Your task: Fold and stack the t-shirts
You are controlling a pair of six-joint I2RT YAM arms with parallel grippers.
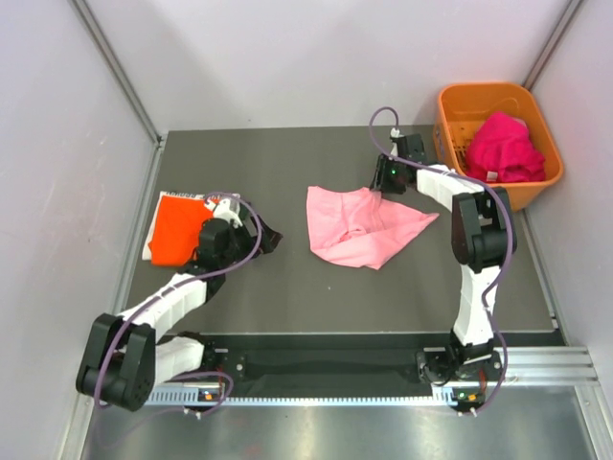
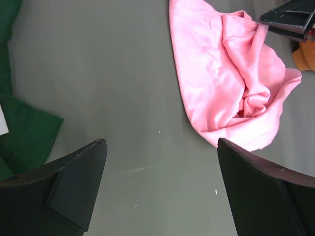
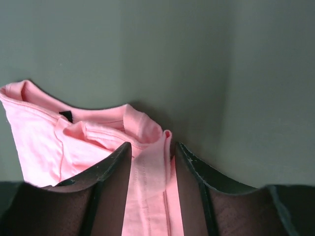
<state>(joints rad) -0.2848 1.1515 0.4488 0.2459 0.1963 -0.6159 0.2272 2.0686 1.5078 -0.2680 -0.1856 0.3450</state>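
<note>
right gripper (image 3: 152, 150) reaching far, pinching pink t-shirt (image 1: 359, 230)

Orange plastic basket (image 1: 482, 90) stands at two o'clock on the dark grey table (image 1: 287, 287), close to the right wall (image 1: 584, 144). Aluminium rail (image 1: 536, 364) runs along the six o'clock edge.
</note>
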